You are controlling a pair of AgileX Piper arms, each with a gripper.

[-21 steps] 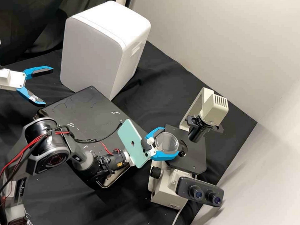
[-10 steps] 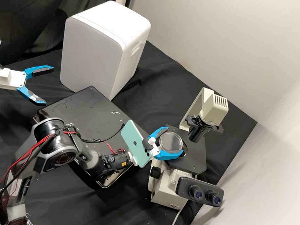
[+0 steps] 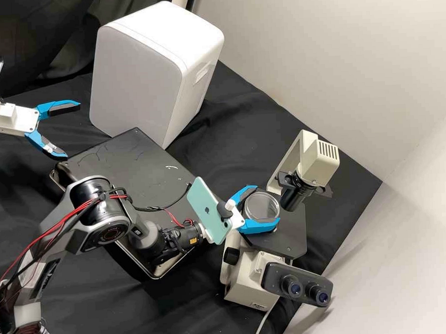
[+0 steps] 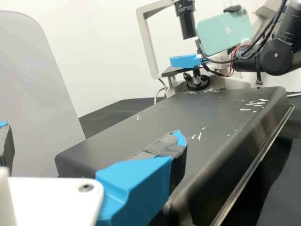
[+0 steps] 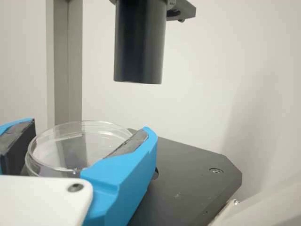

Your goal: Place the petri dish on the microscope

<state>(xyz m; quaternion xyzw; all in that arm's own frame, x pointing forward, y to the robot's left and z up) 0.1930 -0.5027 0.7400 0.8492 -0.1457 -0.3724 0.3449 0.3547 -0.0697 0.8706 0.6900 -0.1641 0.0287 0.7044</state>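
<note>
A clear round petri dish [image 3: 262,207] [image 5: 75,146] sits between the blue fingers of my right gripper [image 3: 260,208] [image 5: 87,132], which is shut on its rim. The dish is low over the black stage [image 3: 285,235] [image 5: 188,179] of the white microscope [image 3: 250,279], just short of the dark condenser tube [image 3: 290,198] [image 5: 138,42]. I cannot tell whether the dish touches the stage. My left gripper [image 3: 67,128] [image 4: 89,134] stands open and holds nothing at the far left, by the corner of a dark tray [image 3: 129,166] [image 4: 211,117].
A tall white box [image 3: 154,66] [image 4: 28,94] stands behind the tray. The microscope's eyepieces [image 3: 302,286] jut toward the bench's front right edge. A mint-green phone [image 3: 209,217] [image 4: 223,30] rides on the right wrist. A pale wall runs along the right.
My right gripper has carried the dish farther over the stage, closer under the condenser tube. The left gripper has hardly shifted.
</note>
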